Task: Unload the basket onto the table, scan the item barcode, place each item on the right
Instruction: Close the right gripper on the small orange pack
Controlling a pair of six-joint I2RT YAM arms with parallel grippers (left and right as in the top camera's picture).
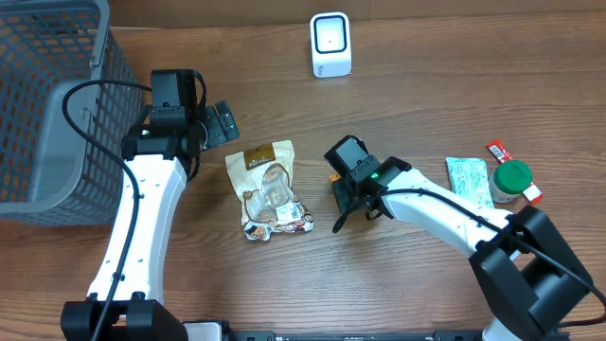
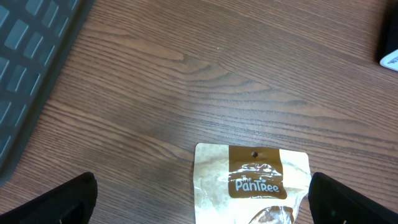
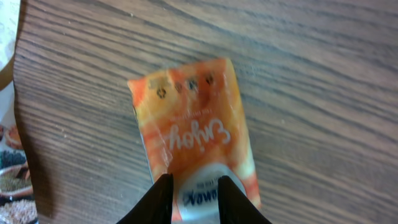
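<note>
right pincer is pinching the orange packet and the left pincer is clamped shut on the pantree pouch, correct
Not quite: the left wrist view shows the left pincer open wide over the Pantree pouch, not clamped on it. The right pincer is part open just over the orange packet, not pinching it.

The overhead camera looks straight down on the whole worktop. The left wrist camera faces a snack bag ahead of the left hand, also seen overhead. The right wrist camera sits close over an orange packet.
</note>
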